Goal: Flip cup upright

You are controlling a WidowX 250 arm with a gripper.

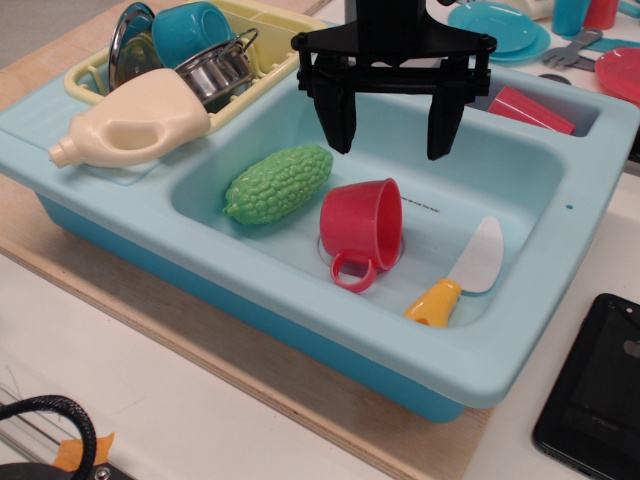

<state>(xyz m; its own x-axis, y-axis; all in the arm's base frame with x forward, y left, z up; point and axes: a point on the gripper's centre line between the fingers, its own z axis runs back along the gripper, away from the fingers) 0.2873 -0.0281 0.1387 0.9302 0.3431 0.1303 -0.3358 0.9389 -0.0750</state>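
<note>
The black gripper (392,128) hangs above the basin of the light blue toy sink (300,310), its two fingers spread apart with nothing between them. The red-pink cup (360,225) lies on its side on the basin floor, just below and slightly forward of the gripper, mouth facing right, loop handle pointing toward the near edge of the table. No contact between fingers and cup.

A green bumpy gourd (279,184) lies just beside the cup on its left; a gap shows between them. A toy knife (462,276) with white blade and orange-yellow handle rests against the right basin slope, near the cup but apart.

On the sink's left ledge a cream bottle (135,127) lies on its side. Behind it, toward the far left corner, a yellow dish rack (278,38) holds a metal pot (212,68) and a teal cup (190,28). A red tumbler (530,110) lies in the small compartment at the far right. A black phone (597,390) rests at the near right corner.
</note>
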